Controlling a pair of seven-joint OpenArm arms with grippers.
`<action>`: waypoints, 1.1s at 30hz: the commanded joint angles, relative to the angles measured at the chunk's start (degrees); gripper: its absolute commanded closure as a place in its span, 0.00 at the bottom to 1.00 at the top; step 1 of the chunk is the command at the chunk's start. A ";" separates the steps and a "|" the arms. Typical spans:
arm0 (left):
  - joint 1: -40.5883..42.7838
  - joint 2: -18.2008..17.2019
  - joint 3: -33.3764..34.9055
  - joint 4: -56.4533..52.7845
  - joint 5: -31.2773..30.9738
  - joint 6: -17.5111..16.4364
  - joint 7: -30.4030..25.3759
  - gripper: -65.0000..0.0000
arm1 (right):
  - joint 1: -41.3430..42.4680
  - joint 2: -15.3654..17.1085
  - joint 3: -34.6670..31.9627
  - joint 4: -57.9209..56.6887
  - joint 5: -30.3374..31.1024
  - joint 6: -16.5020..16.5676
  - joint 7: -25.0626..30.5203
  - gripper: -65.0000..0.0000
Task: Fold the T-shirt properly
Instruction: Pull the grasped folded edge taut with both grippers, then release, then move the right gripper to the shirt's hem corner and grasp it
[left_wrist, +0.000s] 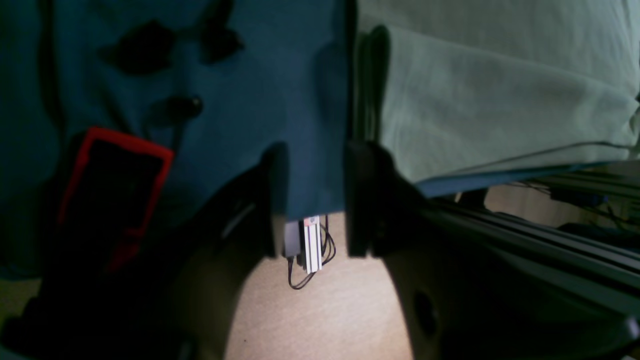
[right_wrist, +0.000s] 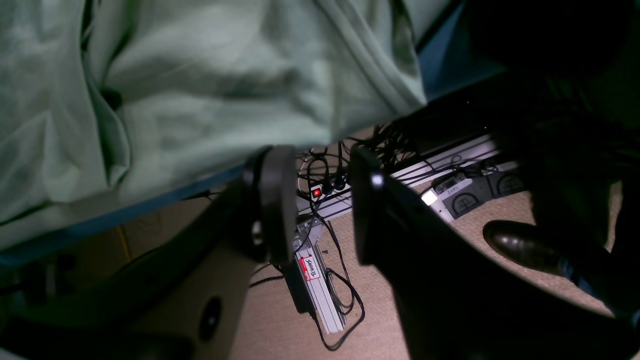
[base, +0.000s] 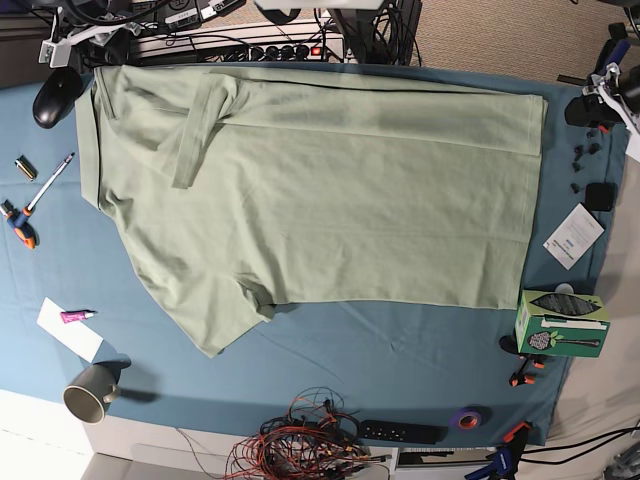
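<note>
I see the T-shirt (base: 330, 200) spread flat on the desk (base: 330, 350), long axis across the base view: hem toward that view's right, neck end at its left, one sleeve pointing to the lower left, the other folded over the body. Left tool (left_wrist: 311, 200) has its jaws apart over the desk's edge, beside the shirt, gripping nothing. Right tool (right_wrist: 320, 200) likewise has its jaws apart and empty. A floor tag (right_wrist: 311, 268) reads roughly "TCHOUS"; uncertain.

teal table cloth (base: 330, 360), beige floor (left_wrist: 320, 320), tangled cables (base: 300, 445)
</note>
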 joint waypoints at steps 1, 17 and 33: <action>-0.02 -1.29 -0.63 0.68 -1.46 -0.20 -0.44 0.69 | -1.01 0.63 0.50 1.03 1.18 0.15 0.90 0.70; -0.17 -1.27 -10.97 7.30 -5.77 -1.68 -2.21 0.69 | -2.67 0.63 0.55 15.72 0.42 1.62 1.57 0.70; -0.13 -1.25 -10.95 7.52 -6.38 -3.41 -3.39 0.69 | 17.20 9.51 9.88 23.93 -17.75 -3.43 13.51 0.70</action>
